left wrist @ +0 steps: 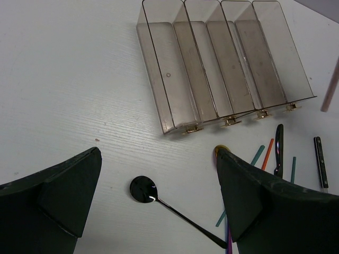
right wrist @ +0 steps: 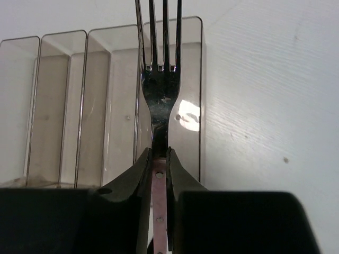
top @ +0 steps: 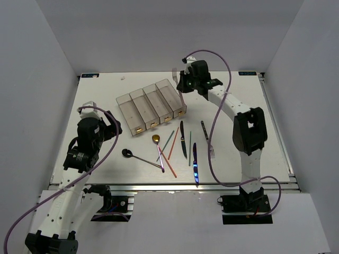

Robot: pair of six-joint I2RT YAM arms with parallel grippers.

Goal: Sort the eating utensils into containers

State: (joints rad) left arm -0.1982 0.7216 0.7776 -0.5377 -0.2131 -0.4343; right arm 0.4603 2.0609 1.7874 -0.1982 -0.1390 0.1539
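My right gripper [top: 183, 84] [right wrist: 159, 153] is shut on a silvery fork [right wrist: 159, 95] with a pinkish handle. It holds the fork tines-forward above the rightmost of four joined clear-grey bins [top: 124, 114] [right wrist: 79, 106]. My left gripper [top: 112, 126] [left wrist: 159, 152] is open and empty above the table, left of the loose cutlery. A dark spoon [top: 127, 153] [left wrist: 143, 189] lies below it. A gold-bowled spoon [top: 155, 138], coloured chopsticks [top: 170, 144], a black knife [top: 183, 138], an iridescent blue knife [top: 195, 161] and another fork [top: 207, 140] lie in front of the bins [left wrist: 159, 69].
The loose cutlery lies close together between the bins and the table's near edge [top: 175, 183]. White walls enclose the table on three sides. The bins' yellowish tags [left wrist: 230, 121] face the near side.
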